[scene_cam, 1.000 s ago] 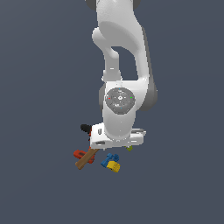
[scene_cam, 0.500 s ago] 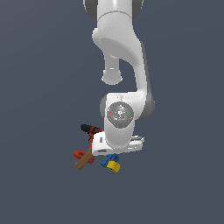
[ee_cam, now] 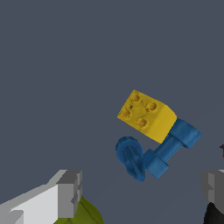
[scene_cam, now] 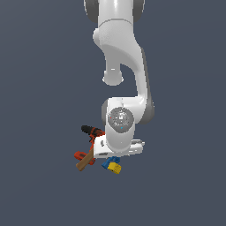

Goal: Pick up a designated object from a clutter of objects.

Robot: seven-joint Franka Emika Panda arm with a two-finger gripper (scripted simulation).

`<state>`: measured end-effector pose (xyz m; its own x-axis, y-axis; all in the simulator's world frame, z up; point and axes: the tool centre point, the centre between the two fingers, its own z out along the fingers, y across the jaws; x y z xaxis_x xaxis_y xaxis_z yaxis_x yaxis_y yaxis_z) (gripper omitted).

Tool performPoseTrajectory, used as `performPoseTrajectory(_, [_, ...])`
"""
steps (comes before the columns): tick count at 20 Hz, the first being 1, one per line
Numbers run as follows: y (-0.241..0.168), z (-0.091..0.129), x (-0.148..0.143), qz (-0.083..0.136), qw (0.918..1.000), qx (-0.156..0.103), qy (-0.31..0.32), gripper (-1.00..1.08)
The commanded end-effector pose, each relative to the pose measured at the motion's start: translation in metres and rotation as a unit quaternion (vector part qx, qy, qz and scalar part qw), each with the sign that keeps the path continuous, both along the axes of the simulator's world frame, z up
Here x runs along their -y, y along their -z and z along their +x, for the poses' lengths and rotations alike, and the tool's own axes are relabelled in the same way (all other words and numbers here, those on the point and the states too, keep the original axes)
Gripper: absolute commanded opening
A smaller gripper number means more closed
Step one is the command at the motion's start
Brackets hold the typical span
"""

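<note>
In the wrist view the designated object (ee_cam: 130,158), a short stubby bright-blue piece, lies on the floor just ahead of my open gripper (ee_cam: 141,191). It sits a little nearer the light finger (ee_cam: 70,192) than the grey finger (ee_cam: 213,186). The other blue piece (ee_cam: 171,146), longer with two wide ends, touches it and lies against the yellow block (ee_cam: 146,114). Nothing is between the jaws. In the exterior view my hand (scene_cam: 119,148) hangs low over the heap, with a blue piece (scene_cam: 110,163) and the yellow block (scene_cam: 115,168) showing just below it.
The red-and-black drill (scene_cam: 92,130) and the wooden-handled hammer (scene_cam: 84,161) lie at the exterior view's left of my hand. A green lump (ee_cam: 86,213) sits beside the light finger, and a dark part of the drill (ee_cam: 216,215) lies by the grey finger.
The arm has come down toward the heap. My hand now sits lower and covers the green lump that showed beside it in the exterior view.
</note>
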<state>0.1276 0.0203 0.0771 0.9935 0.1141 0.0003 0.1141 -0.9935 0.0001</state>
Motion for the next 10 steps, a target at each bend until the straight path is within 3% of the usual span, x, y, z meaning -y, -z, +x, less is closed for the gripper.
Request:
performPoseTrajectory(1, [0.014,-0.001,0.000,0.000,1.0000,0.000,0.000,1.00])
performPoseTrajectory(10, [0.035,0.000,0.000,0.000,1.0000,0.000,0.000,1.00])
